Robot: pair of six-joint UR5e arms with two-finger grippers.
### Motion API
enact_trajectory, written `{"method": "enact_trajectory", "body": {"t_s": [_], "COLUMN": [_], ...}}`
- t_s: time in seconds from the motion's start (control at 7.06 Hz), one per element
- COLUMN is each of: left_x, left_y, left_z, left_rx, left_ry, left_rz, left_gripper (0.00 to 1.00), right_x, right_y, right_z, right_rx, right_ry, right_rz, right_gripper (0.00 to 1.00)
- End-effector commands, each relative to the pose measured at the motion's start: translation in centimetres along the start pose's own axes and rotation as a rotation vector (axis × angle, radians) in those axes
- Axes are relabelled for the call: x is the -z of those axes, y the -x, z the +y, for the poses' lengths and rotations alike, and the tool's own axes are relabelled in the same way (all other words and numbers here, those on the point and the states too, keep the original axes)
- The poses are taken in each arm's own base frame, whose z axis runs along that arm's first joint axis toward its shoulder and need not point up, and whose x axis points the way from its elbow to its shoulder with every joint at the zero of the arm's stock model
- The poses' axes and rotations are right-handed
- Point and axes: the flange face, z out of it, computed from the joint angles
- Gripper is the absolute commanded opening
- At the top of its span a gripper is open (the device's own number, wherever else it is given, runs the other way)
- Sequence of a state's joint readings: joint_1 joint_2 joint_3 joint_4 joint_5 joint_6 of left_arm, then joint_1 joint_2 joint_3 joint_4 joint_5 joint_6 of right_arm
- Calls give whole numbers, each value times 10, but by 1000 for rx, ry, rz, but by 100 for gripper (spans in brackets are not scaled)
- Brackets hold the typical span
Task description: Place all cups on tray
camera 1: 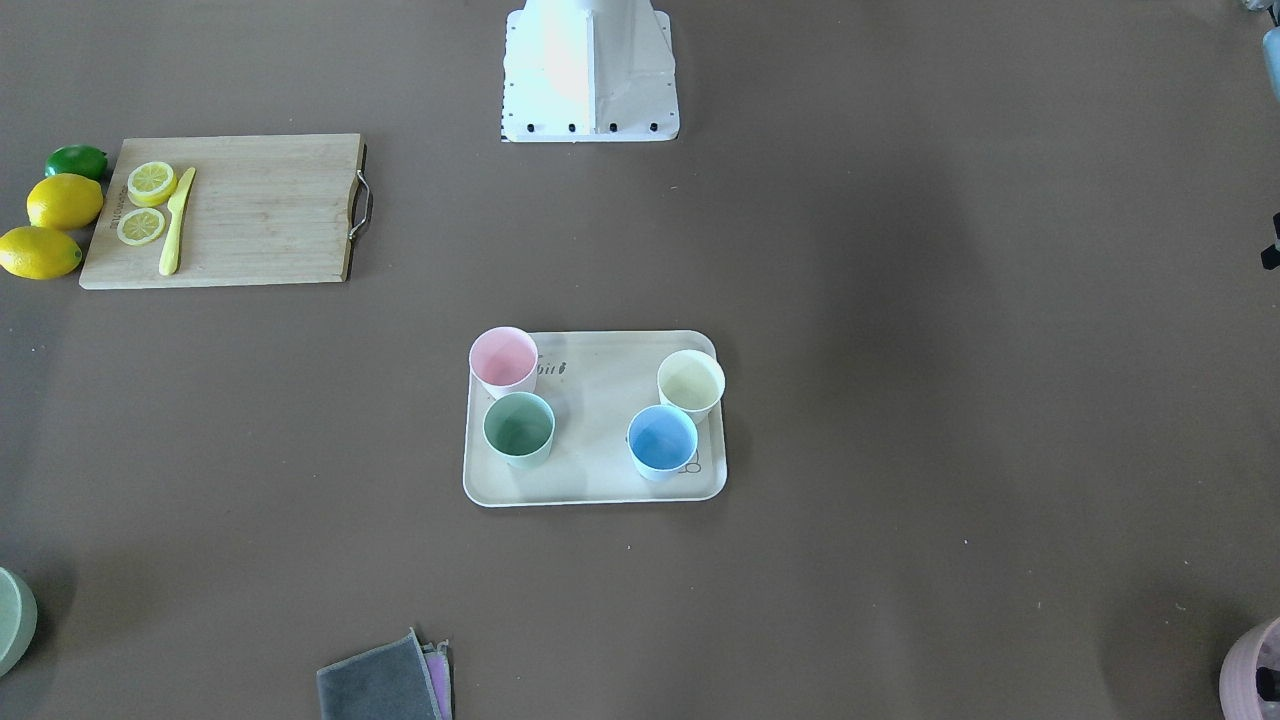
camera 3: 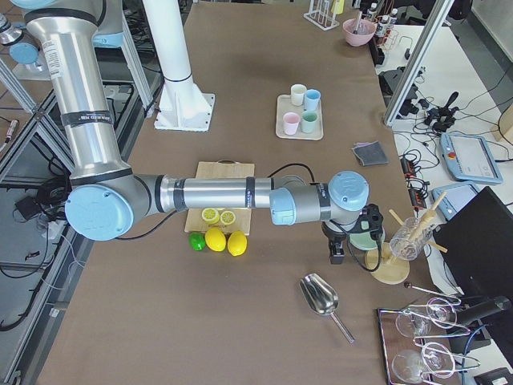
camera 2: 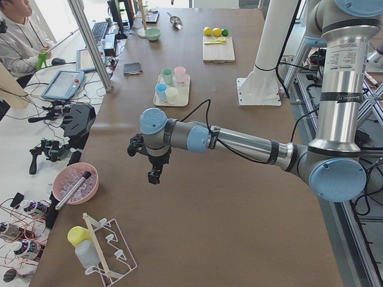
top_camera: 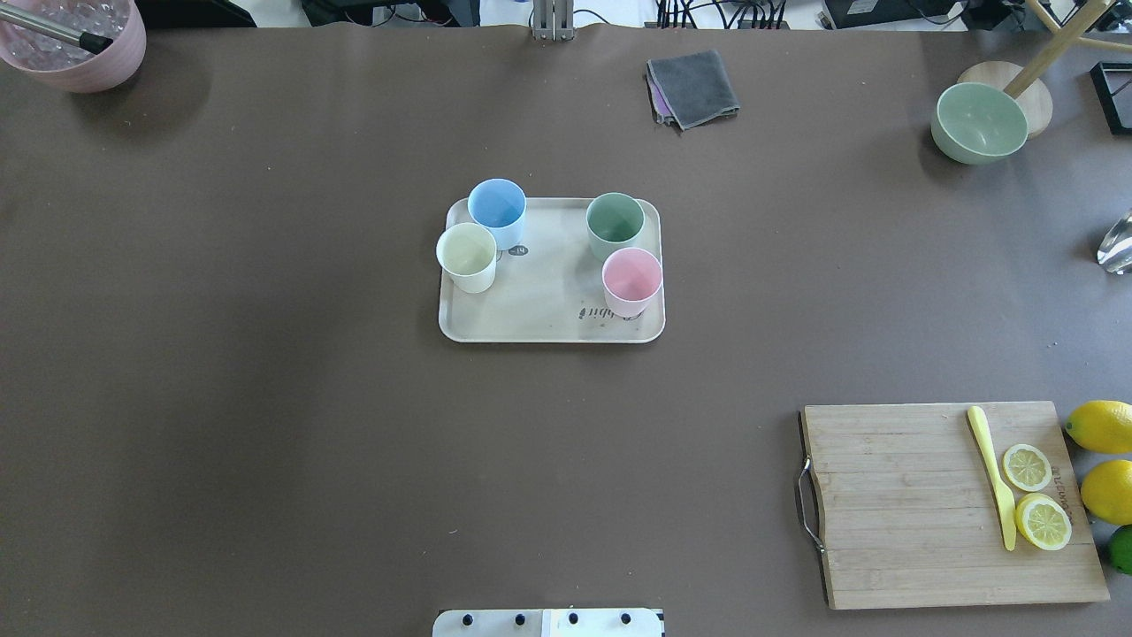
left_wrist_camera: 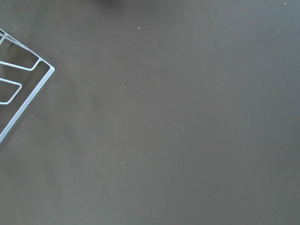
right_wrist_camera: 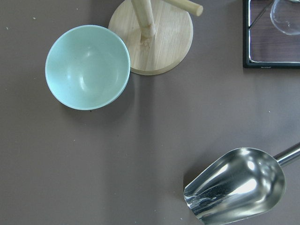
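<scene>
The cream-beige tray (top_camera: 548, 305) lies mid-table, also in the front view (camera 1: 600, 465). All four cups stand upright on it: pink (top_camera: 631, 276), cream-white (top_camera: 466, 252), sage green (top_camera: 615, 221) and light blue (top_camera: 496, 205). In the front view they are pink (camera 1: 503, 358), green (camera 1: 518, 425), cream (camera 1: 690, 380) and blue (camera 1: 661, 438). My left gripper (camera 2: 154, 174) hangs over bare table far from the tray, near the table's left end. My right gripper (camera 3: 338, 255) hangs near the right end. I cannot tell whether either is open or shut.
A wooden cutting board (top_camera: 920, 531) with lemon slices and a yellow knife (top_camera: 990, 473) lies front right, lemons beside it. A green bowl (top_camera: 980, 122), a mauve pot (top_camera: 75, 49) and a grey cloth (top_camera: 692, 87) sit at the far side. A metal scoop (right_wrist_camera: 239, 185) lies under the right wrist.
</scene>
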State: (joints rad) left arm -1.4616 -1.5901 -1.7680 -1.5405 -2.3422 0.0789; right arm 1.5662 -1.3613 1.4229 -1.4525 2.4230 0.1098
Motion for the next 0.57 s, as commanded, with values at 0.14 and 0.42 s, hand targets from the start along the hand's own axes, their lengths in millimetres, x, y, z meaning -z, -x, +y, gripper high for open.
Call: {"method": "enact_trajectory", "body": {"t_s": [0.14, 0.42], "left_x": [10, 13], "left_y": [-8, -11], "left_z": [4, 32], "left_rx": [-19, -10], "left_ry": [-16, -14], "left_rz": [-2, -2], "left_gripper": [98, 98], "right_x": [4, 3], "right_y": [1, 6], "right_z": [2, -3], "right_rx": [-12, 1], "right_ry": [-7, -10], "right_rz": [7, 17], "right_gripper": [100, 100]}}
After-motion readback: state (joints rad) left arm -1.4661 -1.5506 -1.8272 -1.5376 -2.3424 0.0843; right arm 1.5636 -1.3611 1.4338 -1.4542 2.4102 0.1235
